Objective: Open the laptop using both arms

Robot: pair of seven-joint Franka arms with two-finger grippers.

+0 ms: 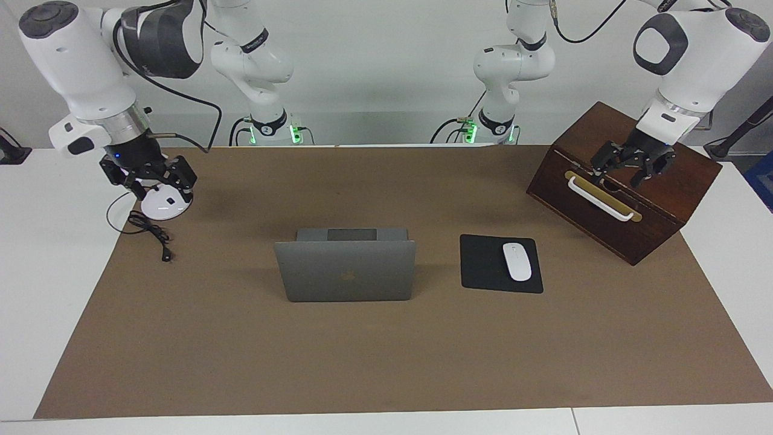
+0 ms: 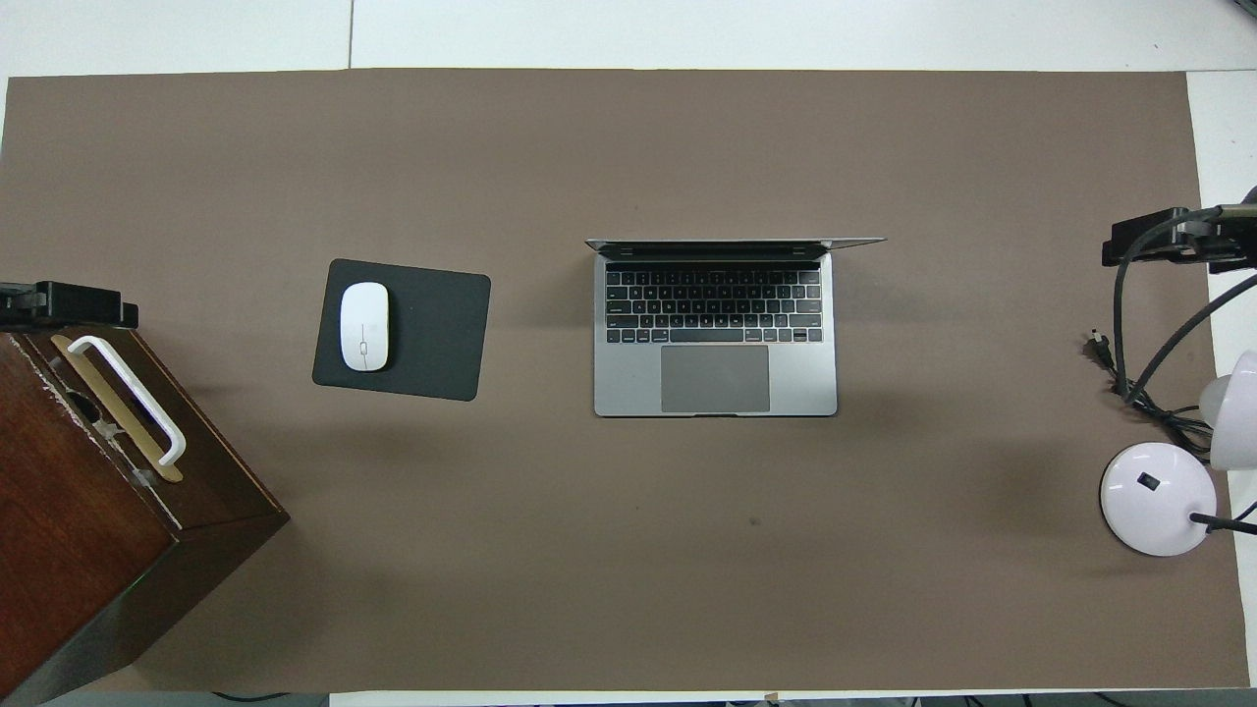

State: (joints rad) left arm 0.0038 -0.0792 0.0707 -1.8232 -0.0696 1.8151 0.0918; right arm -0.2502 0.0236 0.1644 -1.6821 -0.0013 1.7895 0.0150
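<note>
Silver-grey laptop (image 1: 345,269) open | left pincer (image 1: 631,164) well apart, over wooden box (image 1: 628,193)

Laptop (image 1: 345,270) (image 2: 715,339): thin, silver-grey, dark logo centred on lid. Open, lid upright, its back turned away from the robots; black keyboard and grey trackpad exposed. Sits square, mid-desk, on the brown mat.
</note>
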